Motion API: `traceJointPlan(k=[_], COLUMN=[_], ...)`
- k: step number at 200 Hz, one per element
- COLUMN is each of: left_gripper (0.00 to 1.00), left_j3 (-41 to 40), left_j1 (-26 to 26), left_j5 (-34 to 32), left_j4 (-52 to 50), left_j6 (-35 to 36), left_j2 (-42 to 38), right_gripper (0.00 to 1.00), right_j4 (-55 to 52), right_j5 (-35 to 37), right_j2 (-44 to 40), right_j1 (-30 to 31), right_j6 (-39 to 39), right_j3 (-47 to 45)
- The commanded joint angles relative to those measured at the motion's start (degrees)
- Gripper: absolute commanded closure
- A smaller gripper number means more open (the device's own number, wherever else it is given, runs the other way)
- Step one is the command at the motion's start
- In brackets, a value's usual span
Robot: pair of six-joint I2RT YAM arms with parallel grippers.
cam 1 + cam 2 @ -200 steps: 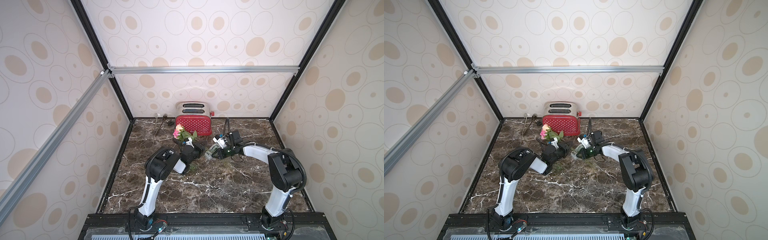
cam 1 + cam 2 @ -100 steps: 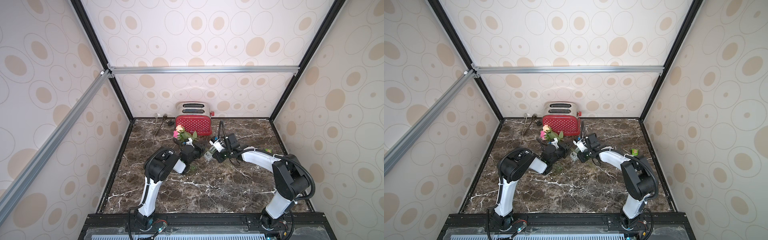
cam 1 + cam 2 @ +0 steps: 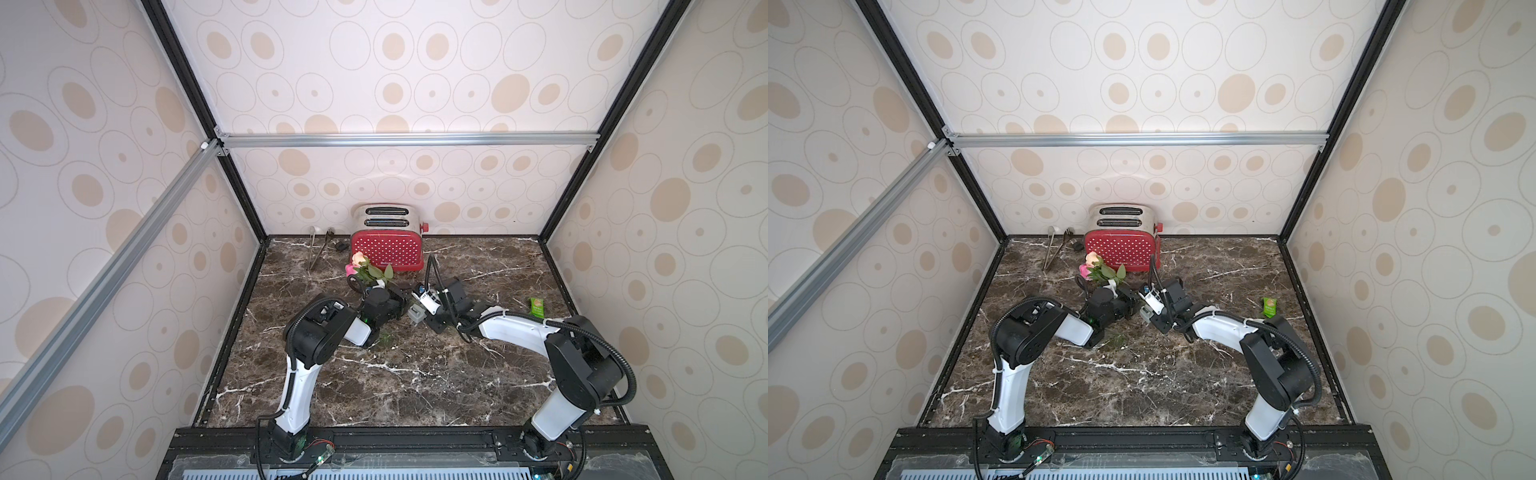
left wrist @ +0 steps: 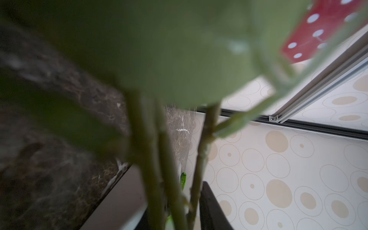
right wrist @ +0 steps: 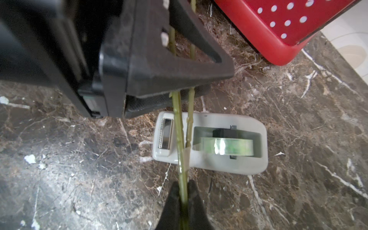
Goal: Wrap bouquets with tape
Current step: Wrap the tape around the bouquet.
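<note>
Step in hand: taping stems [image 5: 180, 127]. Advice: hold them taut, pressed onto the strip [image 5: 186, 154] over the dispenser [image 5: 211, 165], between cutter [image 5: 164, 133] and roll [image 5: 227, 146], then rotate together. Right gripper [image 5: 184, 191] pinches the stem ends tight on one side of the dispenser; left gripper [image 5: 191, 89] clamps stems on the opposite side, toward blooms [image 3: 360, 258].

Left hand [image 5: 179, 94] clamped; right hand [image 5: 183, 191] pinched tight; both close together.
</note>
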Motion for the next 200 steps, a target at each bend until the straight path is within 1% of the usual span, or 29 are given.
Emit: traceJointPlan(k=[1, 18, 33, 48, 61, 71, 77, 85, 112, 125, 139, 151, 168, 181, 195, 200], left_gripper=[0.70, 0.71, 0.80, 0.81, 0.86, 0.87, 0.91, 1.00, 1.00, 1.00, 1.00, 1.00, 1.00, 1.00, 1.00, 1.00], left_j3=[0.44, 1.46, 2.13, 2.46, 2.33, 2.33, 2.41, 2.42, 1.69, 0.92, 0.31, 0.05, -0.17, -0.56, -0.61, -0.61], left_j1=[-0.23, -0.23, -0.28, -0.36, -0.45, -0.54, -0.54, -0.62, -0.72, -0.72, -0.72, -0.85, -0.81, -0.94, -0.98, -0.98], left_j5=[1.27, 2.06, 2.50, 2.60, 2.43, 2.38, 2.30, 2.34, 1.45, 0.66, -0.17, -0.67, -1.02, -1.33, -1.34, -1.35], left_j4=[-2.60, -5.02, -6.93, -8.27, -8.44, -8.52, -8.37, -7.83, -4.39, -2.06, 0.17, 2.34, 5.03, 7.14, 8.54, 8.74], left_j6=[-2.06, -2.38, -2.59, -2.61, -3.12, -3.33, -3.46, -3.55, -4.38, -4.37, -4.01, -3.39, -2.69, -2.14, -1.01, -0.68], left_j2=[-2.78, -2.97, -3.13, -3.38, -3.50, -3.50, -3.43, -3.29, -2.78, -2.80, -2.89, -2.76, -2.30, -1.93, -1.58, -1.57], right_gripper=[1.00, 1.00, 1.00, 1.00, 1.00, 1.00, 1.00, 1.00, 1.00, 0.91, 0.72, 0.61, 0.50, 0.42, 0.40, 0.39], right_j4=[4.39, 5.92, 6.30, 6.82, 7.07, 7.24, 7.34, 7.43, 6.44, 5.17, 1.89, -1.19, -5.38, -7.97, -10.93, -11.89], right_j5=[4.69, 6.86, 7.40, 8.22, 8.44, 9.05, 9.20, 9.27, 8.82, 8.29, 7.57, 5.78, 1.92, -3.02, -9.93, -13.42], right_j2=[-1.15, -1.02, -0.97, -1.06, -1.15, -1.07, -1.07, -1.20, -1.41, -1.67, -1.83, -2.32, -3.61, -4.94, -5.86, -6.05], right_j1=[1.06, 2.09, 2.37, 2.64, 2.72, 2.98, 3.02, 3.10, 3.15, 3.13, 3.10, 2.90, 2.33, 0.92, -1.79, -3.21], right_j6=[-3.47, -5.07, -5.42, -6.02, -6.24, -6.58, -6.69, -6.53, -4.17, -2.26, 0.47, 2.96, 7.06, 11.24, 16.45, 18.32], right_j3=[-0.87, -1.48, -1.80, -2.10, -2.27, -2.35, -2.44, -2.49, -2.12, -1.64, -0.19, 0.98, 2.35, 3.09, 4.08, 4.47])
